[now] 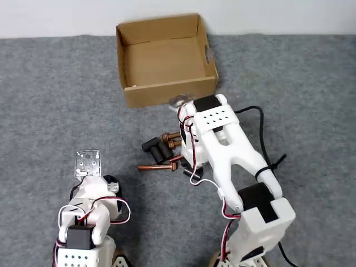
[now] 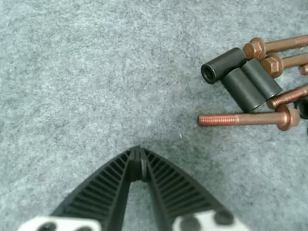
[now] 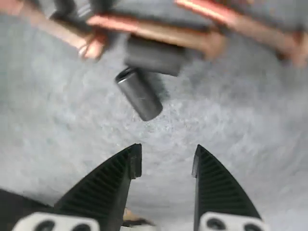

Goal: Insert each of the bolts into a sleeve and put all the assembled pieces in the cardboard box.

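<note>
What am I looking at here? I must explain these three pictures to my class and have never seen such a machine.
Two small white robot arms sit at a grey carpeted table. One picture looks down from above; the other two come from a camera on each arm's wrist. The left tool is shut, the right tool open; neither holds anything. Copper-coloured bolts and black sleeves lie in a loose pile on the table, with an open cardboard box beyond them.

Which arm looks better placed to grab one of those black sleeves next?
The right. The right pincer is open with a loose sleeve just ahead; the left pincer is shut, farther back from the bolts.
</note>
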